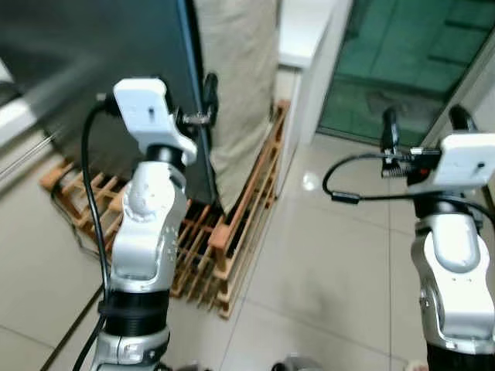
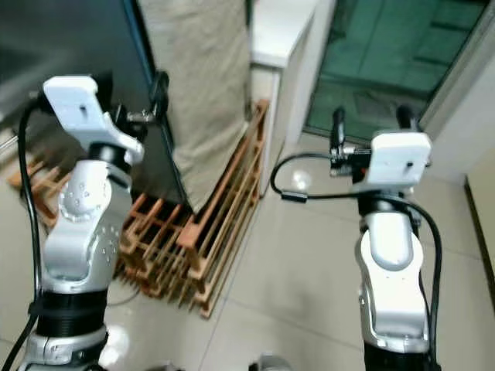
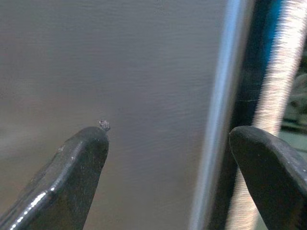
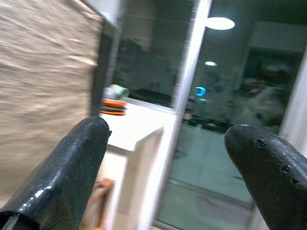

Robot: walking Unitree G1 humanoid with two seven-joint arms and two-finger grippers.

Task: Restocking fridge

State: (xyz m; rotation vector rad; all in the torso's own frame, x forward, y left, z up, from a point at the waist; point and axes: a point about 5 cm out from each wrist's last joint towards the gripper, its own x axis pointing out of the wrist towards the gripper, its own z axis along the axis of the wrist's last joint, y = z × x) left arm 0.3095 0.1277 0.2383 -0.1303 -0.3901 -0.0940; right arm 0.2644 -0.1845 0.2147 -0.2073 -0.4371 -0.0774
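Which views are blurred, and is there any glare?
Left eye view: the fridge door is streaked with motion blur, and there is a glare spot on the floor tile. Left wrist view: soft throughout, fingers out of focus. Right wrist view: smeared, with a blown-out ceiling light.

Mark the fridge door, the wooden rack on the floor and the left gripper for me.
fridge door [image 1: 93,69], left eye view, on its dark front panel.
wooden rack [image 1: 240,209], left eye view, on the side rail nearest the tiled floor.
left gripper [image 3: 168,158], left wrist view, midway between its open fingers.
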